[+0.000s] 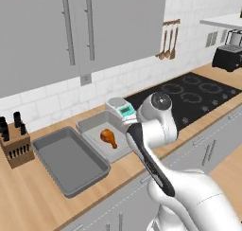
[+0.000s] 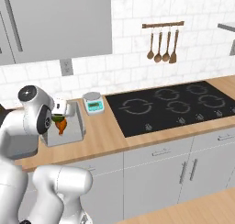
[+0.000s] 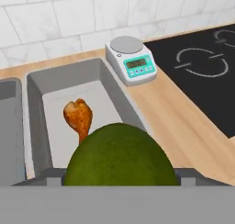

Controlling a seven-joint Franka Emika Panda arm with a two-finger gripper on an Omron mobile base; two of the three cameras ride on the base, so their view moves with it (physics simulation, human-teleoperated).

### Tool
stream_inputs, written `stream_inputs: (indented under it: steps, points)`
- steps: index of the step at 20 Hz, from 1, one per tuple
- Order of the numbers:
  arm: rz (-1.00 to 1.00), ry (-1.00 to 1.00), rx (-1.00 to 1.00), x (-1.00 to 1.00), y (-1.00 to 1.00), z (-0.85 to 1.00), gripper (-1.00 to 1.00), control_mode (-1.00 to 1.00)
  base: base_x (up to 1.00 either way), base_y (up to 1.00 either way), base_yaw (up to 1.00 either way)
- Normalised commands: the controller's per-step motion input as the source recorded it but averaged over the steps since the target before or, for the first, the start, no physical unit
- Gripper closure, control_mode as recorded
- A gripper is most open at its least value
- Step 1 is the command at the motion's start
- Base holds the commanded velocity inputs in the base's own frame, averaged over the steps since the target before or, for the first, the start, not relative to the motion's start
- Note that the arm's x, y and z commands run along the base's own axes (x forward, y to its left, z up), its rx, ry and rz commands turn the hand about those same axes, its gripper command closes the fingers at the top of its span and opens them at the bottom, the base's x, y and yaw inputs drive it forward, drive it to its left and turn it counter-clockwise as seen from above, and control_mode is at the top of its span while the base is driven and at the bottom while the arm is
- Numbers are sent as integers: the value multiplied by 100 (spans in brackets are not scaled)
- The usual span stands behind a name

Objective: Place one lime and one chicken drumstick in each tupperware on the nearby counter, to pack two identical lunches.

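The gripper is holding the lime above the near end of the right tupperware, presumably for dropping beside the chicken drumstick lying inside. The lime is between the fingertips; the left tupperware is sitting empty on the counter.
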Motion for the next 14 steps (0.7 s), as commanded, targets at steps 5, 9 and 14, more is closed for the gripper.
stream_inputs:
  steps: [5,9,14]
  points:
    - [1,10,0,100,36,-74,100,-100,0,0,0]
    - [0,13,0,100,42,-49,100,-100,0,0,0]
    - [0,18,0,100,35,-49,-100,-100,0,0,0]
